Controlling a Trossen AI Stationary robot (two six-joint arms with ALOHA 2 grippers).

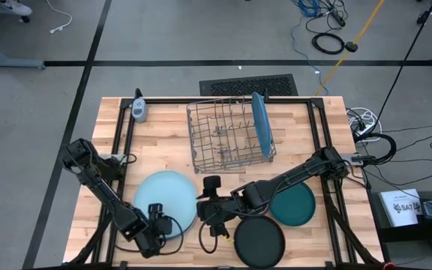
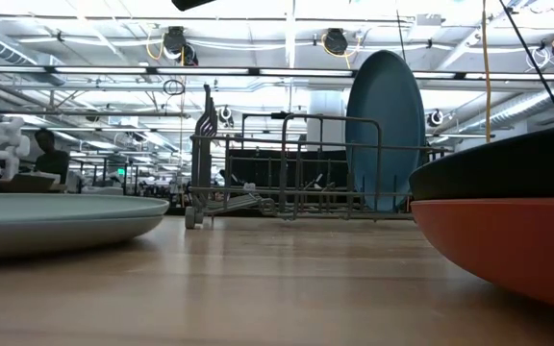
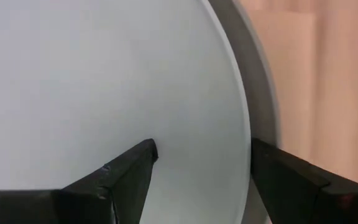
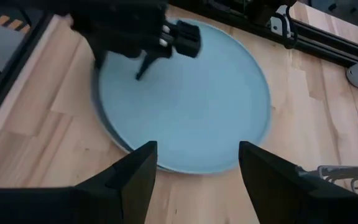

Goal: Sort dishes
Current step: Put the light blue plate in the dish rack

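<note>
1. Pale blue plate [image 1: 166, 197] lies flat on the desk [image 1: 163, 142], front-left area, well short of the wire rack [image 1: 227, 135] at the back, where a mid-blue plate [image 1: 259, 122] already stands on edge.

2. Left pincer [image 1: 158, 222] sits over the near rim of the pale blue plate – the left wrist view shows its two fingers [image 3: 129, 171] spread, one over the plate's face, the other outside the rim [image 3: 253, 112], straddling the edge. Nothing pinched yet.

3. Key relation: the rim runs between the spread fingers, so closing should catch it. A round plate has no long axis – only the rim line matters, and it lies crosswise to the finger gap.

4. Right pincer [image 1: 213, 219] hangs just beside the plate's right edge, fingers apart, holding nothing; the plate lies ahead of it in the right wrist view [image 4: 185, 99].

5. Left arm is the nearer one – judged to be the arm for the grasp.

6. Teal plate [image 1: 292, 204] and black plate [image 1: 259, 240] lie flat under the right arm; the low view shows an orange plate [image 2: 508, 240] beneath the black.
</note>
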